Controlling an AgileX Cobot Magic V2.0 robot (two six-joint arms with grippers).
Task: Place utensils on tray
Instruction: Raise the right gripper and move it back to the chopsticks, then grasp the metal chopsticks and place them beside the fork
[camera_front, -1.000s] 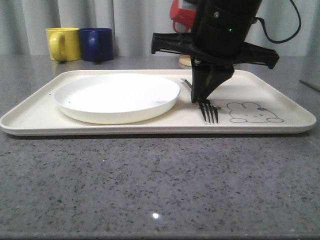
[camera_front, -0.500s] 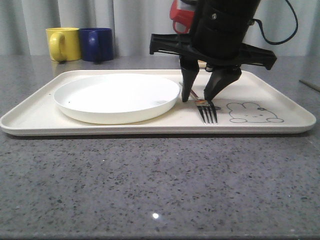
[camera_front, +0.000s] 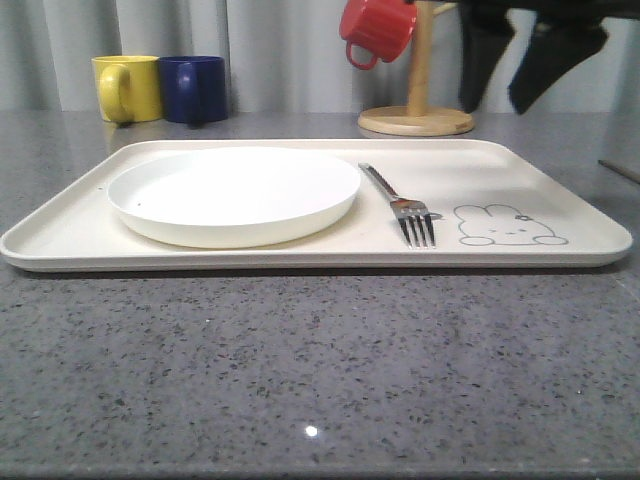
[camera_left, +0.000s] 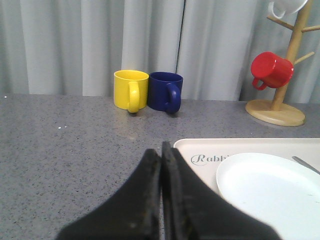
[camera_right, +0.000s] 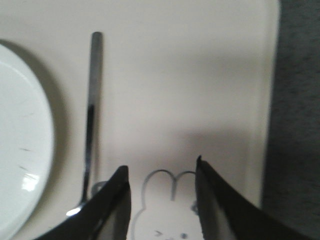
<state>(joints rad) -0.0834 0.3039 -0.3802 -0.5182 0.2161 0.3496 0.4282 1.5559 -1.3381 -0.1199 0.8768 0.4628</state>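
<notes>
A silver fork (camera_front: 400, 200) lies on the cream tray (camera_front: 560, 190), between the white plate (camera_front: 234, 193) and the bunny drawing (camera_front: 505, 226), tines toward the front. In the right wrist view the fork (camera_right: 91, 120) runs beside the plate (camera_right: 22, 145). My right gripper (camera_front: 520, 95) hangs open high above the tray's back right, nothing between its fingers; in its own view the right gripper (camera_right: 161, 167) is over the bunny. My left gripper (camera_left: 161, 150) is shut and empty, over the table just off the tray's corner (camera_left: 192, 150). Another utensil is partly in view on the table, right of the tray.
A yellow mug (camera_front: 128, 87) and a blue mug (camera_front: 194, 88) stand behind the tray at the back left. A wooden mug tree (camera_front: 418, 100) with a red mug (camera_front: 376, 30) stands behind the tray's back right, close to my right gripper.
My right gripper opened, let go of the fork onto the tray, then rose up and to the right. The fork stays lying beside the plate.
</notes>
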